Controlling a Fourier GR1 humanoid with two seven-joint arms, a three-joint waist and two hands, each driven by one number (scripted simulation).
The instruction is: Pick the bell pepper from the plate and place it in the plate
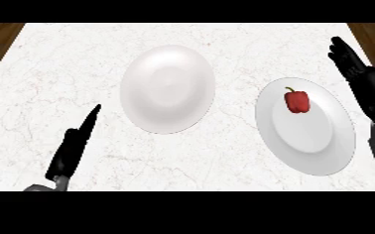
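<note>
- Currently: the red bell pepper (296,102) sits on the right plate (322,153), in its upper part, stem toward the far edge.
- The centre plate (167,88) carries nothing; it lies well apart, to the left of the right plate, on the white marbled tabletop (66,69).
- The right robot hand (349,64) is at the view's right edge, beyond and to the right of the pepper, fingers straight and close together, holding nothing. It is near the right plate's rim but apart from the pepper.
- The left robot hand (73,146) rests low on the left, fingers straight, holding nothing.
- Step, as judged: the pick has not begun; the approach is the step in hand.
- Next move calls for: the right robot hand to come in over the pepper, lower around it and close on its body, then lift clear of the rim before carrying leftward to the centre plate.
</note>
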